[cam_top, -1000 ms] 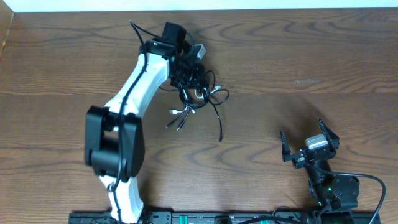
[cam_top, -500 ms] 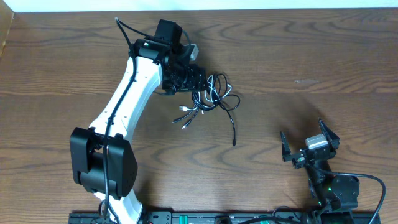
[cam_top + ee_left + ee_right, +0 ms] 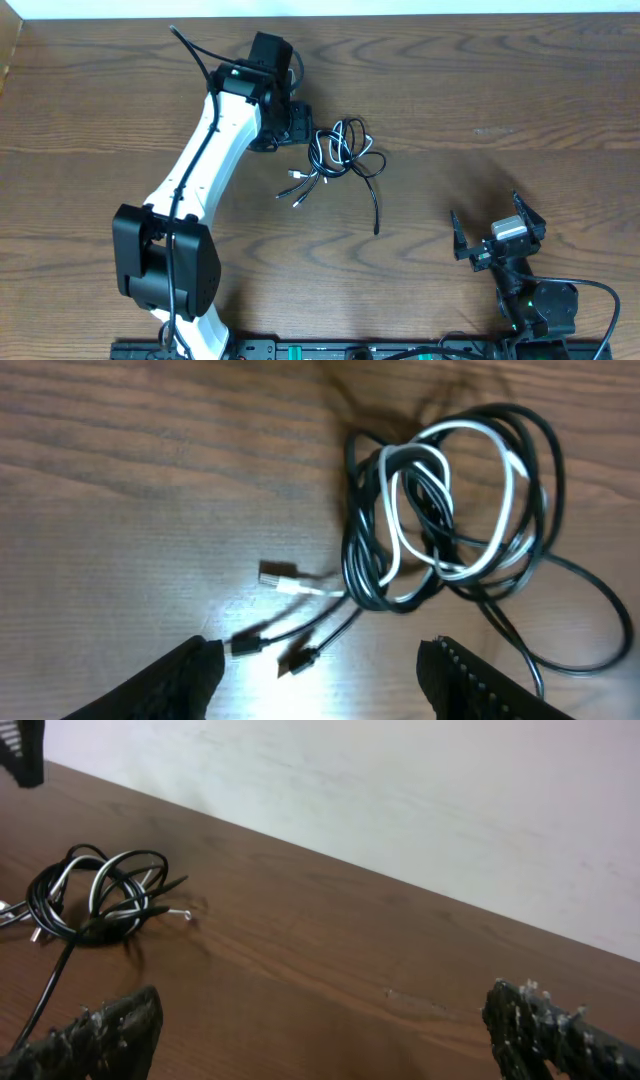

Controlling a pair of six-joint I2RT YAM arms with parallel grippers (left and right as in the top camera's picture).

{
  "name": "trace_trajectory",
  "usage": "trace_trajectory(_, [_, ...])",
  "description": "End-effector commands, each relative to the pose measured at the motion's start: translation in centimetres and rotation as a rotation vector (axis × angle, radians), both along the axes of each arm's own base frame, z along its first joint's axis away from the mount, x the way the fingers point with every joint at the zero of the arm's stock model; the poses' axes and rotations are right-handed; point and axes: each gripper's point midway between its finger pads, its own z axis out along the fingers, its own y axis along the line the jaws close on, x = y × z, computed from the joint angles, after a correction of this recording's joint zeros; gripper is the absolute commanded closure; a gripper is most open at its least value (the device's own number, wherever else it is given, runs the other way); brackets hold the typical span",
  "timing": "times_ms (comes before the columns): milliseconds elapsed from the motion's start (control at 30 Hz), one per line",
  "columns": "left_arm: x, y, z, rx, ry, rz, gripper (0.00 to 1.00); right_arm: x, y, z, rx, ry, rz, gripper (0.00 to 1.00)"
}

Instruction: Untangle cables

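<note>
The cable tangle (image 3: 440,510) is seen knotted; no strand is judged freed. Left gripper (image 3: 322,660) and right gripper (image 3: 330,1025) are held apart, empty.

I am seeing the table (image 3: 500,90) reading as brown wood, grain visible, smooth with a low sheen. The cables (image 3: 440,510) are showing glossy black and white plastic sheathing, and the plug tips (image 3: 272,573) are looking metallic. The right gripper (image 3: 320,1010) pads (image 3: 95,1030) are looking rough, matt black.
</note>
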Motion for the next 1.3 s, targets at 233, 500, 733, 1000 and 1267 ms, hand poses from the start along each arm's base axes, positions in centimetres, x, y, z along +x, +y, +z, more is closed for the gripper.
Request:
trace_trajectory(233, [-0.7,-1.7,-4.9,-0.075,0.014,0.007,0.32,0.0,-0.1,-0.1,0.001,0.002,-0.002,0.01])
trace_trajectory(500, [0.3,-4.1,-6.4,-0.1,-0.083,-0.045,0.32,0.0,-0.1,-0.1,0.001,0.002,-0.002,0.01])
trace_trajectory(733, [1.5,-2.6,-8.7,0.054,-0.122,0.04,0.32,0.0,-0.1,-0.1,0.001,0.002,-0.002,0.01])
trace_trajectory(1000, [1.3,-2.5,-10.4,0.067,-0.09,0.037,0.63,0.0,-0.1,-0.1,0.001,0.002,-0.002,0.01])
trace_trajectory(1267, [1.7,-4.1,-10.0,0.051,-0.156,-0.227,0.92,0.0,-0.1,-0.1,0.001,0.002,-0.002,0.01])
